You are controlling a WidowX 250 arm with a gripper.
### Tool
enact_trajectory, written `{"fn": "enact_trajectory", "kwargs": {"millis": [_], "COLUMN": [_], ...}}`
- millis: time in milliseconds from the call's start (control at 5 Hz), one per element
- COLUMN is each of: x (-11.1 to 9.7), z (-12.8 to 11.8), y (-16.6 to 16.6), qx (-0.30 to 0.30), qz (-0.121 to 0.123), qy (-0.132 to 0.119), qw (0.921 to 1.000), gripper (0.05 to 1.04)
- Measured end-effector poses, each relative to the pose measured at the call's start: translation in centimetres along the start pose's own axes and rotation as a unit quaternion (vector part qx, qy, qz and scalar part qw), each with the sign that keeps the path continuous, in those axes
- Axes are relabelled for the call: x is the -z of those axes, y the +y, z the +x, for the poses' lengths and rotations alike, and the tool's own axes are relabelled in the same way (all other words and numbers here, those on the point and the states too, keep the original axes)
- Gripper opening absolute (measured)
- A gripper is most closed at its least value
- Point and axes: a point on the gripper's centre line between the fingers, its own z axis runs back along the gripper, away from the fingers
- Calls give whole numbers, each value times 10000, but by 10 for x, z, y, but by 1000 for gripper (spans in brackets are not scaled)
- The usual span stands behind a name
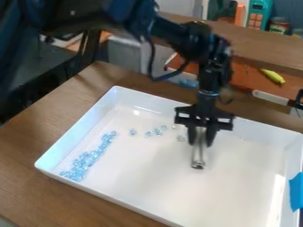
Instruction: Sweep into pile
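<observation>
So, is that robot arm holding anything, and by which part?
Yes: a slim, pale, shiny tool, held near its upper end between the black fingers, its lower end pointing down.

Black segmented robot arm (bluish up top), loose black cable

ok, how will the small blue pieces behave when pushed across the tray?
The blue pieces likely slide or roll easily, since the tray floor looks smooth and glossy. They'd probably scatter rather than move as one: several already lie apart from the main band. Being tiny and translucent, they look light, so I'd guess little resistance.
</observation>
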Motion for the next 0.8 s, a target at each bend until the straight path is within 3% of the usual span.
{"fn": "enact_trajectory", "kwargs": {"millis": [400, 800], "x": [1, -10], "z": [8, 15], "y": [40, 85], "qx": [-277, -692], "qz": [1, -46], "qy": [180, 370], "qw": [9995, 9969], "gripper": [378, 378]}}
